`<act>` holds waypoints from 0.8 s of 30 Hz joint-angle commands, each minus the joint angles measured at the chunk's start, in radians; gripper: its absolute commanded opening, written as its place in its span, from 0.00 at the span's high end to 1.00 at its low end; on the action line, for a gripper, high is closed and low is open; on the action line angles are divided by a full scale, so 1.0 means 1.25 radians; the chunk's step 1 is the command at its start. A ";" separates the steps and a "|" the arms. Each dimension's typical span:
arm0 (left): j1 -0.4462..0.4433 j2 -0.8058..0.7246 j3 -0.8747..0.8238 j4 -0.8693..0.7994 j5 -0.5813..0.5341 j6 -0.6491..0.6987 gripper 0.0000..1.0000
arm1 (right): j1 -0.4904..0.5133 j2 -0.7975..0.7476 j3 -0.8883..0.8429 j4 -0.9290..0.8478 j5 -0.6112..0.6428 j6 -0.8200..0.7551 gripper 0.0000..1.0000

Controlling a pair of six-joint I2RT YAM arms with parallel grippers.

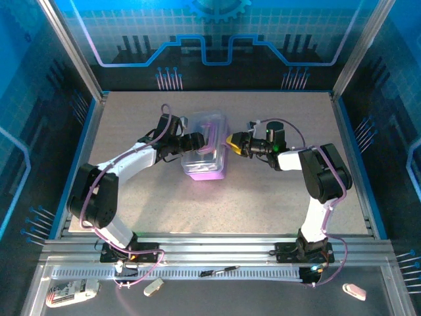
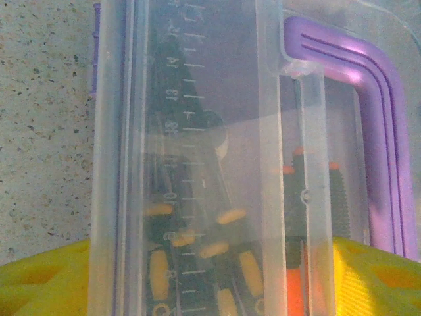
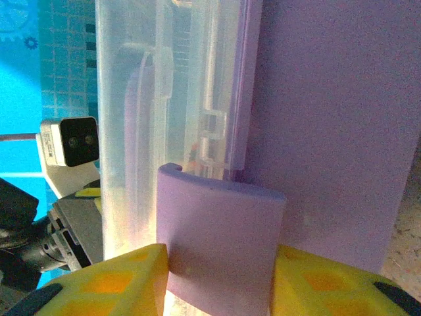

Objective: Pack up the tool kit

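The tool kit (image 1: 207,148) stands in the middle of the table, with a purple base (image 3: 335,112) and a clear lid (image 3: 164,85). Through the lid I see yellow-handled screwdrivers (image 2: 161,270) and an orange-handled one (image 2: 296,263) beside the purple handle (image 2: 375,131). My left gripper (image 1: 195,140) is at the case's left side. In the left wrist view its yellow fingers (image 2: 46,283) press against both sides of a broad strip of the lid, with the left gripper (image 2: 210,247) shut on it. My right gripper (image 1: 231,141) is at the case's right side. In its own view the right gripper (image 3: 220,253) is part open around a purple latch (image 3: 220,224).
Blue panel walls and metal posts enclose the table (image 1: 276,197). On the front ledge lie white objects (image 1: 72,289) (image 1: 153,286) (image 1: 354,290) and a thin dark tool (image 1: 220,270). The left wrist camera (image 3: 69,140) shows beyond the case.
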 commanded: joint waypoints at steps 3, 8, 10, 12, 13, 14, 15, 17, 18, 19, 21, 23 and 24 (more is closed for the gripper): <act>-0.005 0.057 -0.054 -0.165 0.001 0.003 0.30 | -0.007 0.001 -0.009 -0.039 0.007 -0.039 0.57; -0.006 0.057 -0.053 -0.165 0.002 0.002 0.30 | -0.004 0.007 -0.003 -0.078 0.018 -0.067 0.57; -0.006 0.056 -0.054 -0.165 0.002 0.001 0.30 | -0.005 0.005 -0.003 -0.110 0.026 -0.092 0.57; -0.006 0.054 -0.056 -0.165 0.001 0.002 0.30 | -0.005 0.004 -0.003 -0.144 0.033 -0.117 0.57; -0.006 0.054 -0.056 -0.165 0.000 0.003 0.30 | -0.004 0.003 -0.003 -0.160 0.036 -0.129 0.57; -0.006 0.055 -0.056 -0.166 0.000 0.002 0.31 | -0.004 0.003 -0.004 -0.171 0.040 -0.139 0.57; -0.005 0.055 -0.056 -0.165 0.000 0.002 0.30 | -0.003 0.003 -0.005 -0.175 0.043 -0.143 0.56; -0.006 0.055 -0.058 -0.161 0.004 0.000 0.30 | -0.001 0.006 -0.004 -0.178 0.042 -0.144 0.56; -0.005 0.056 -0.058 -0.160 0.004 -0.001 0.31 | -0.001 0.007 -0.002 -0.183 0.043 -0.147 0.56; -0.005 0.057 -0.058 -0.160 0.005 -0.002 0.31 | 0.001 0.009 0.003 -0.190 0.045 -0.151 0.56; -0.006 0.058 -0.056 -0.160 0.005 -0.003 0.31 | 0.004 0.008 0.008 -0.203 0.048 -0.158 0.56; -0.006 0.056 -0.056 -0.158 0.005 -0.004 0.31 | 0.003 0.005 0.007 -0.233 0.055 -0.175 0.56; -0.005 0.056 -0.057 -0.158 0.005 -0.004 0.31 | 0.003 0.002 0.008 -0.254 0.062 -0.189 0.56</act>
